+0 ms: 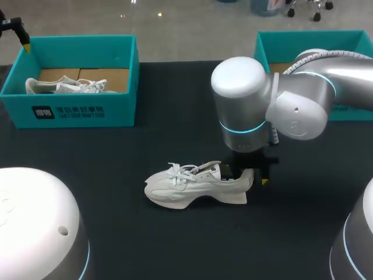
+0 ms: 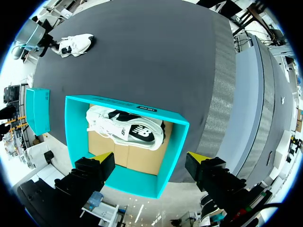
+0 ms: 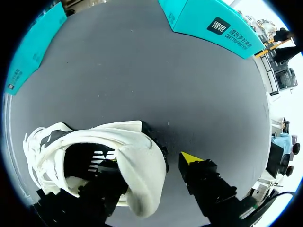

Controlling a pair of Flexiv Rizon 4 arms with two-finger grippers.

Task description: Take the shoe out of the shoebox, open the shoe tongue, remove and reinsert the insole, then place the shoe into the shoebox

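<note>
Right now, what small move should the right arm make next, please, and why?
Probably close the right jaws on the heel of the white lace-up sneaker: the heel stands between them, seemingly ungripped, and a hold would steady it for opening the tongue.

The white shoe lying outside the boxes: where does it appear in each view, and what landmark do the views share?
Head view: shoe mid-table, at the right claw.
Left wrist view: shoe far off, beyond the shoebox.
Right wrist view: shoe at the claw, heel nearest.
Shared landmark: the teal shoebox.
</note>
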